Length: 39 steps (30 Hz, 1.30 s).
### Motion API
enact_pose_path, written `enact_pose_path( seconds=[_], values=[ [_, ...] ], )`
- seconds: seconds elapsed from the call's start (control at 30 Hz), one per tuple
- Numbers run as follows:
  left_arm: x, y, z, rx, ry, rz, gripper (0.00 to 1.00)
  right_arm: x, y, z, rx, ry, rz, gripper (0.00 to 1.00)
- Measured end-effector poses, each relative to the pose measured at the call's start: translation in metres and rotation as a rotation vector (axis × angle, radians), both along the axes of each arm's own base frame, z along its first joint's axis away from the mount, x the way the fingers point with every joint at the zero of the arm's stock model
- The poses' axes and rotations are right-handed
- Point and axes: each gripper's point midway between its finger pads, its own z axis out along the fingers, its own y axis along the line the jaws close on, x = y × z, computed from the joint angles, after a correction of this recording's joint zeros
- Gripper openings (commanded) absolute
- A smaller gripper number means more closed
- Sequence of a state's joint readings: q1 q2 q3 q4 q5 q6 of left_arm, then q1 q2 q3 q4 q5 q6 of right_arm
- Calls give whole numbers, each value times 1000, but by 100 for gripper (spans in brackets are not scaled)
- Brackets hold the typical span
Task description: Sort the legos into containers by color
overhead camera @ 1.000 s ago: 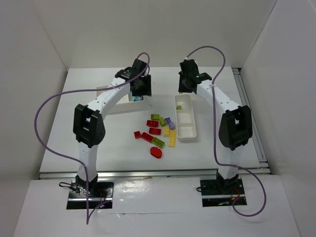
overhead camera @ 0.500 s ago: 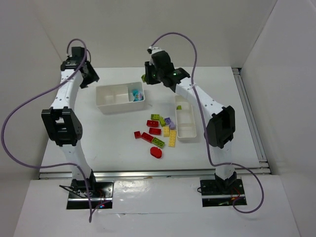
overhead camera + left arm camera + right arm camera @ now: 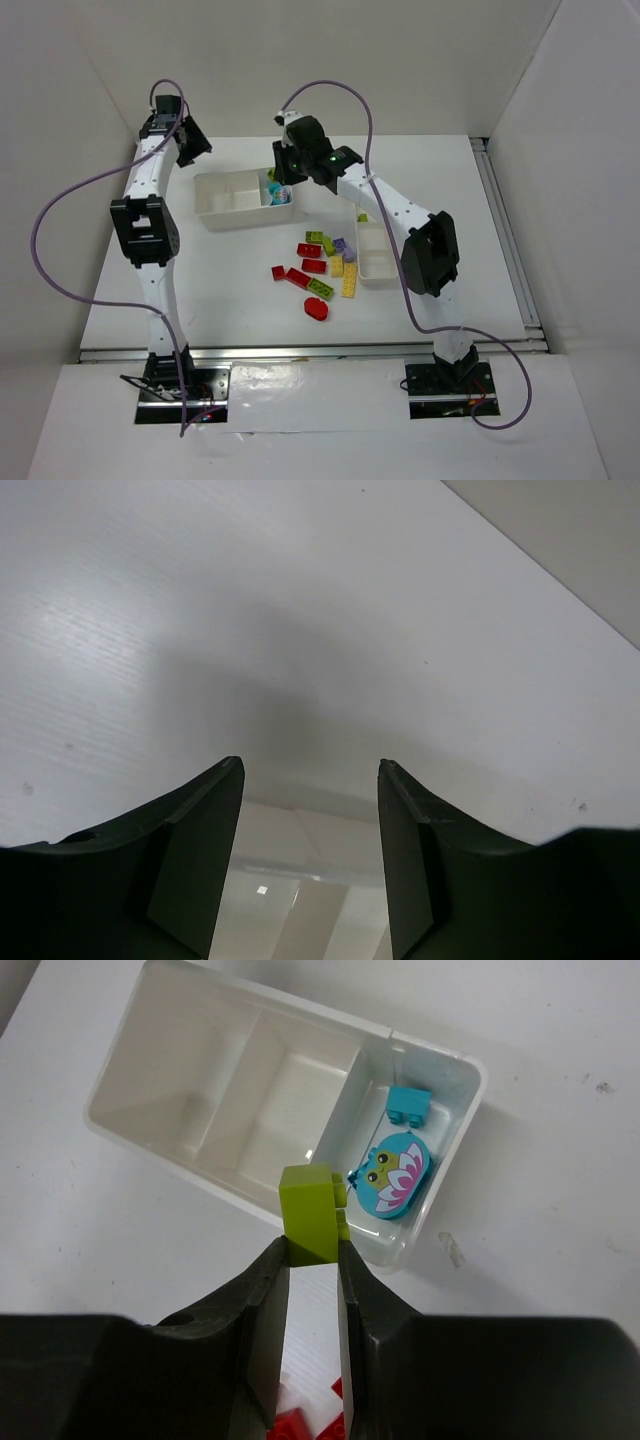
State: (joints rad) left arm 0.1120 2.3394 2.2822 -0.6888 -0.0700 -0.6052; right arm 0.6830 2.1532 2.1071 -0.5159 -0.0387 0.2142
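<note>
1. The right gripper (image 3: 312, 1250) is pinched tight on a small lime green plastic brick (image 3: 310, 1210). It holds the brick just over the near wall of the wide white plastic tray with three boxes (image 3: 180, 1070). I cannot tell which box the brick is meant for.
2. The left gripper (image 3: 310, 770) has its two fingers apart and holds nothing. It is up high by the far left corner, well apart from the bricks.
3. Done: a small teal brick (image 3: 409, 1103) and a teal oval piece with a frog picture (image 3: 392, 1174) lie in the right end box of the wide tray. The other two boxes have nothing in them.
4. Left to do: about ten red, lime green, yellow and lilac bricks lie in a loose pile (image 3: 318, 268) on the white table (image 3: 200, 290). A flat red oval piece (image 3: 316, 308) lies at its near edge. I think the job is less than half done.
5. Only the top view shows the pile and the narrow white tray (image 3: 378, 262) just beside it. Only the right wrist view shows the grip and the teal pieces well. The left wrist view shows a plain white surface and part of the wide tray.
</note>
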Motion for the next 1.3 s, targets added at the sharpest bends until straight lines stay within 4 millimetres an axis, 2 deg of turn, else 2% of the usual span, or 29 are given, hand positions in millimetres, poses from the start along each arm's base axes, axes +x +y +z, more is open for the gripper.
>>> enact_pose_path(
  seconds=[0.13, 0.3, 0.37, 0.43, 0.6, 0.7, 0.83, 0.87, 0.97, 1.13, 1.23, 1.27, 1.3],
  values=[
    [9, -9, -28, -51, 13, -61, 63, 0, 0, 0, -1, 0, 0, 24],
    [-7, -15, -60, -68, 80, -115, 61, 0, 0, 1, 0, 0, -1, 24],
    [-21, -18, -73, -85, 118, -126, 60, 1, 1, 4, 4, -5, 0, 24],
    [-34, -23, -77, -115, 140, -140, 58, 2, 3, 7, 13, -12, 2, 24],
    [-79, -31, -67, -110, 187, -170, 58, 6, 8, 2, 20, -9, 13, 24],
    [-101, -39, -52, -99, 183, -195, 58, 10, 16, -13, 17, 11, 28, 24],
    [-121, -51, -33, -97, 163, -221, 58, 11, 23, -45, -3, 58, 45, 24],
    [-127, -55, -30, -99, 165, -228, 62, 11, 24, -53, -10, 70, 48, 24],
    [-137, -61, -26, -91, 178, -233, 66, 6, 29, -65, -15, 96, 70, 24],
    [-145, -56, -24, -53, 213, -202, 68, -6, 42, -64, -6, 101, 120, 27],
    [-143, -51, -15, -33, 209, -178, 68, -16, 51, -65, -4, 105, 158, 40],
    [-141, -50, -10, -30, 201, -168, 68, -19, 54, -64, -2, 106, 171, 47],
    [-137, -49, -4, -25, 185, -158, 68, -22, 57, -64, -2, 105, 183, 66]
  ],
)
